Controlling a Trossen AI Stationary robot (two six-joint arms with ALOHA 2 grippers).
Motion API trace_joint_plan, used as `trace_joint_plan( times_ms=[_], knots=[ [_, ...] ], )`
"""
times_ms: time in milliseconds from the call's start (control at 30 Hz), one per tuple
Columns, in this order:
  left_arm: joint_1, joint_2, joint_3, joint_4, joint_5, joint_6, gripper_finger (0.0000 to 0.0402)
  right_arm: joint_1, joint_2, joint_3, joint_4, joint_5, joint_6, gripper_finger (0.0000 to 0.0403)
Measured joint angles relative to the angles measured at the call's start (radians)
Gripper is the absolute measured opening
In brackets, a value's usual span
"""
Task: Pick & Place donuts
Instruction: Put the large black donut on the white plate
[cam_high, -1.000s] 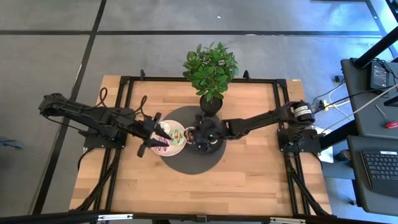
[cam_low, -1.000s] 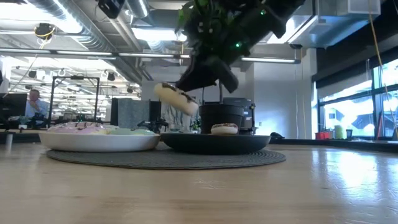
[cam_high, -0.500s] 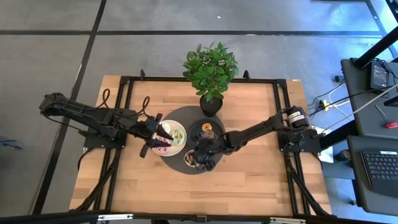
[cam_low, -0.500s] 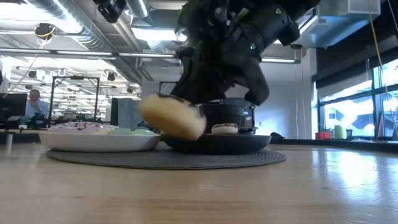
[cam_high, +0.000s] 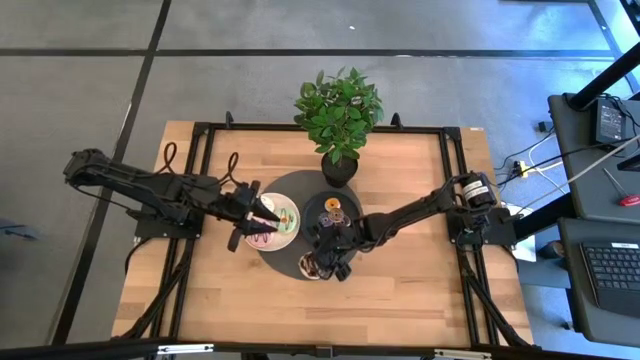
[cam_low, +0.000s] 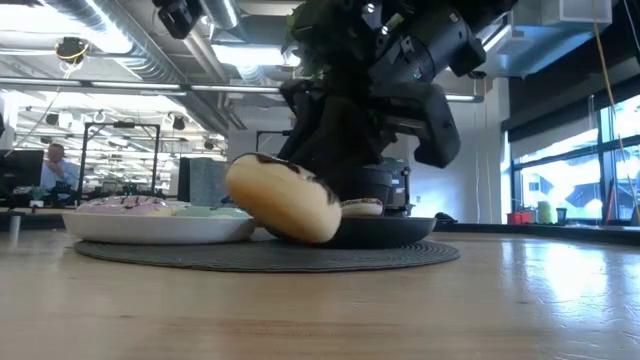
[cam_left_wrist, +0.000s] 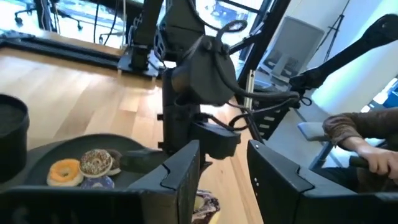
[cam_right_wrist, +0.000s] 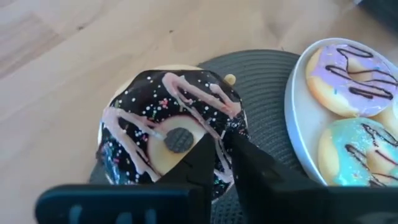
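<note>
The chocolate-iced donut (cam_right_wrist: 174, 140), streaked with pink icing and sprinkles, is clamped between the fingers of the right gripper (cam_high: 322, 262). It hangs tilted over the near edge of the dark round mat (cam_high: 300, 190). In the low view its lower rim sits at or just above the mat surface; contact cannot be confirmed. Half a second ago the donut was held higher; it is now lower. In the high view the gripper has also moved out to the mat's near edge.

The right gripper's fingers are nearly closed, one through the donut's centre hole and one against its outer rim.

Just beside the held donut stands the white plate (cam_right_wrist: 292, 118). It carries a purple-iced donut (cam_right_wrist: 348, 71) and a green-iced donut (cam_right_wrist: 357, 152), both with dark drizzle. The black plate (cam_low: 400, 228) lies behind on the same mat and holds an orange donut (cam_left_wrist: 64, 172), a sprinkled donut (cam_left_wrist: 96, 162) and a purple mini donut (cam_left_wrist: 99, 182).

The left gripper (cam_high: 255, 218) hovers over the white plate, unchanged in position, with its fingers apart and nothing held. A potted plant (cam_high: 338, 110) stands at the far edge of the mat.
</note>
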Motion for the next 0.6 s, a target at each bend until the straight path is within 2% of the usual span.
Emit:
trace_joint_plan(
  times_ms=[200, 367, 467, 600],
  knots=[
    [0.0, 0.05, 0.0, -0.001, 0.0, -0.022, 0.013, 0.01, 0.0, 0.0, -0.004, -0.019, -0.001, 0.0082],
    [0.0, 0.127, 0.0, 0.057, -0.001, -0.023, 0.013, 0.007, -0.006, 0.0, -0.013, 0.001, 0.019, 0.0128],
    [-0.003, 0.18, 0.013, 0.068, -0.001, -0.043, 0.013, 0.008, -0.062, 0.0, -0.109, 0.0, 0.063, 0.0151],
    [-0.036, 0.281, 0.047, 0.039, -0.008, -0.08, 0.013, 0.009, -0.186, -0.04, -0.343, -0.041, 0.14, 0.0167]
  ],
)
